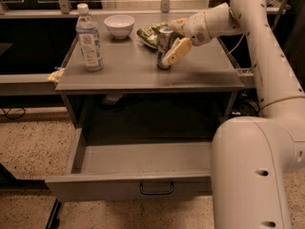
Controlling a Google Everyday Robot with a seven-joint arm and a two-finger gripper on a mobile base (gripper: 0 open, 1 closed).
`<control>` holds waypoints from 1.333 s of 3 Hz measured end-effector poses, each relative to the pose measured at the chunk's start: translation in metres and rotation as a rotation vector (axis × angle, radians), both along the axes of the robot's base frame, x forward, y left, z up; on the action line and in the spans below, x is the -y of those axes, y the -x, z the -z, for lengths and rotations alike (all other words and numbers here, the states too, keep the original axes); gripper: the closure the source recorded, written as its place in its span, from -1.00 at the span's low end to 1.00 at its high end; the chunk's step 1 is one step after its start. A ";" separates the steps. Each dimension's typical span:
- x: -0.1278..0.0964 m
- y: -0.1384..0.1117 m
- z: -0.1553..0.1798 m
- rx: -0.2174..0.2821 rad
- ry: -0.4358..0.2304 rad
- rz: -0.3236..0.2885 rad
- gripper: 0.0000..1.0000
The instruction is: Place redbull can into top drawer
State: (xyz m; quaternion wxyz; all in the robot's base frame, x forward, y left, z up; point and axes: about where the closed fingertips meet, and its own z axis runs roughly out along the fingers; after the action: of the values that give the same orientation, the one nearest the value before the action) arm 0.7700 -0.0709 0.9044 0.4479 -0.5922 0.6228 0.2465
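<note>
Silver-blue redbull can (163, 49): standing near the middle of the worktop (124, 75).
Gripper (170, 41): straddling it, jaws spread, not pinching.
Top drawer (128, 187): gaping open under the front edge.
Risk: off-centre closing tipping the slim can.

The arm (267, 56) is seen as smooth cream-white rounded shells with small dark holes; its tan-fingered claw (169, 42) is spread over the desk (119, 75).

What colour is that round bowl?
The bowl is white, camera view; the cream gripper is at the slim silver can.
</note>
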 end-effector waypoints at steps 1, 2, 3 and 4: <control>-0.013 -0.006 0.000 0.005 -0.024 -0.022 -0.61; -0.021 -0.009 -0.004 0.019 -0.046 -0.036 -0.18; -0.021 -0.010 -0.005 0.023 -0.048 -0.035 0.29; -0.012 -0.003 -0.010 0.034 -0.064 -0.041 0.75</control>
State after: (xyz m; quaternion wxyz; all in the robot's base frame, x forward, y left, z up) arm 0.7731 -0.0584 0.9139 0.4719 -0.5942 0.5948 0.2653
